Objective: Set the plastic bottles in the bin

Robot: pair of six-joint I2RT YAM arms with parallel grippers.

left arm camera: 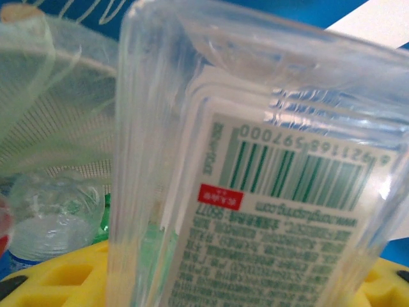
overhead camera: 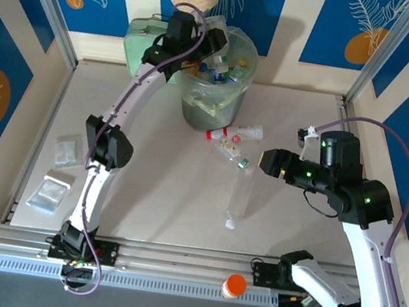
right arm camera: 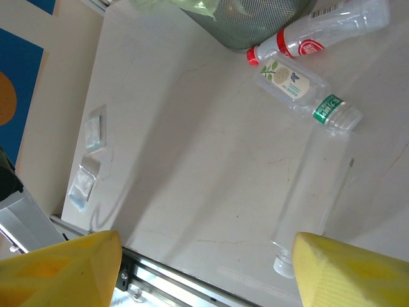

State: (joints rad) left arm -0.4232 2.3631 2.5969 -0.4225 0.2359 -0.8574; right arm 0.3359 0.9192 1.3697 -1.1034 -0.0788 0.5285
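A: Which step are we on?
B: The drop. Our left hand [overhead camera: 206, 47] hangs over the bin [overhead camera: 212, 112] at the desk's [overhead camera: 168, 187] far edge, clamped on a clear labelled bottle [left arm camera: 255, 179]. Next, we judge: spread the fingers and let it fall inside.
A: And the right hand [right arm camera: 208, 268]?
B: Spread wide and empty, near three loose bottles [right arm camera: 300, 89] lying mid-desk, between the bin and the near edge.

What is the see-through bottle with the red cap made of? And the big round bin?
The red-capped bottle looks like thin, glossy clear plastic: the table shows through it. The bin seems fine grey metal wire mesh, lined with a thin pale green bag, probably plastic film.
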